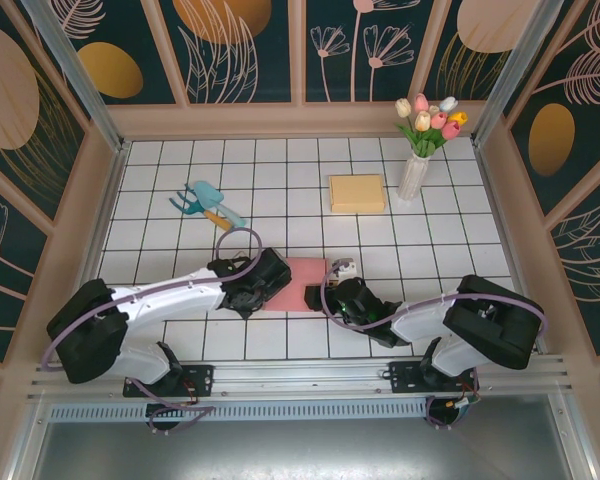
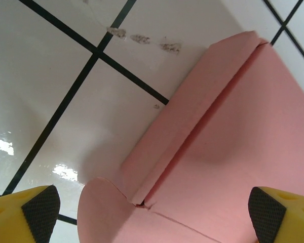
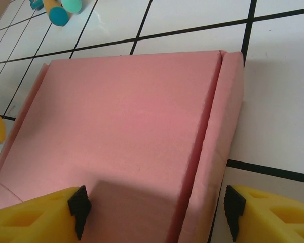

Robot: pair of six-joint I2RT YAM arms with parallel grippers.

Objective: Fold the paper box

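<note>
Paper box (image 1: 305,270) lies flat on tabletop (image 1: 270,170) between the arms | left pincer (image 2: 152,212) released, jaws spread over left flap (image 2: 182,136) | right pincer (image 3: 154,212) released, astride right flap (image 3: 218,131) | progress: late; walls and lid folded, front flap still untucked.

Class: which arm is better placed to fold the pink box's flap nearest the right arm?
Right, probably: the right gripper straddles that flap, open; the left gripper is at the opposite edge of the pink box.
</note>
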